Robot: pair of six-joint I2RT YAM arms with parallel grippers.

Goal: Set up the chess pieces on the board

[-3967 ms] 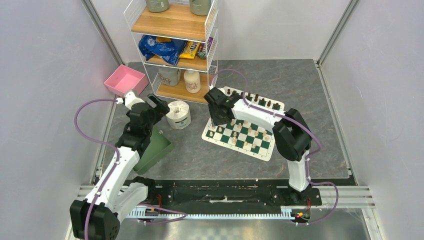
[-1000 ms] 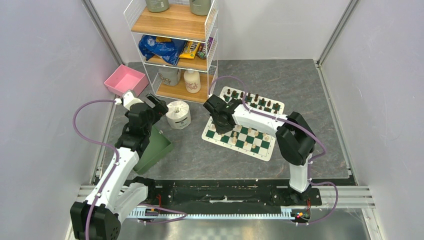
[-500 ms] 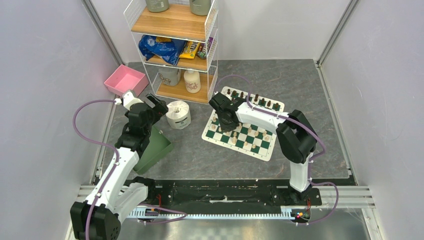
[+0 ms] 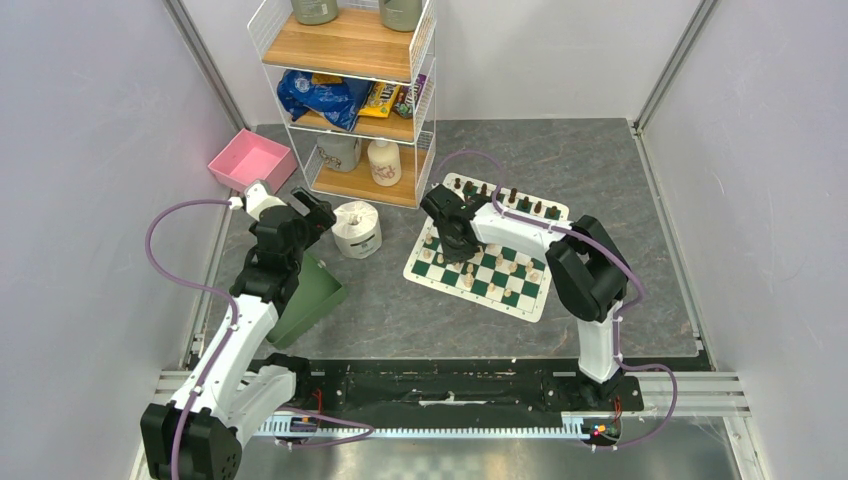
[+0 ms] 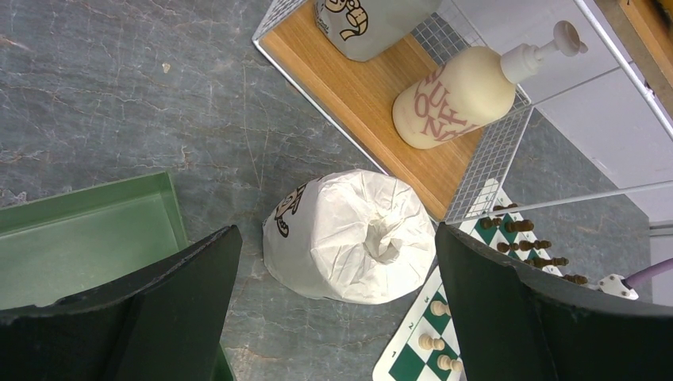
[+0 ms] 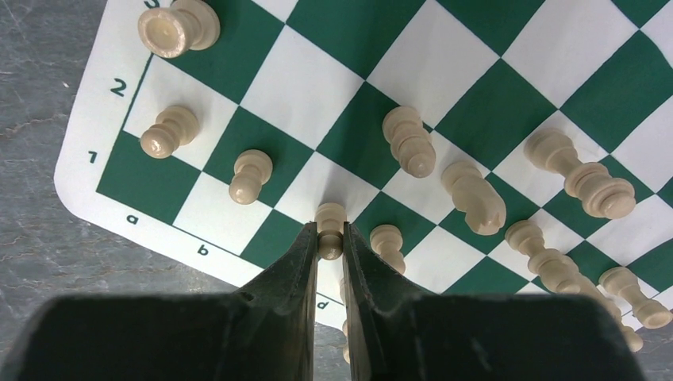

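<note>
The green and white board [image 4: 476, 294] lies right of centre, with dark brown chess pieces [image 4: 512, 197] along its far edge and cream ones [image 4: 505, 265] on the near squares. My right gripper [image 4: 455, 243] hangs over the board's left part. In the right wrist view this gripper [image 6: 329, 240] is shut on a cream pawn [image 6: 330, 216] above the near rows of the board [image 6: 444, 63], with other cream pieces [image 6: 409, 140] standing around it. My left gripper [image 5: 337, 234] is open and empty above a wrapped toilet roll [image 5: 341, 238].
A green bin [image 4: 312, 296] sits under the left arm, and a pink bin [image 4: 250, 160] lies at the back left. A wire shelf [image 4: 350, 100] with a lotion bottle [image 5: 460, 95] stands behind the toilet roll [image 4: 357, 228].
My right gripper has shifted a little to the right and farther over the board, and has closed on the cream pawn. The left arm has not moved.
</note>
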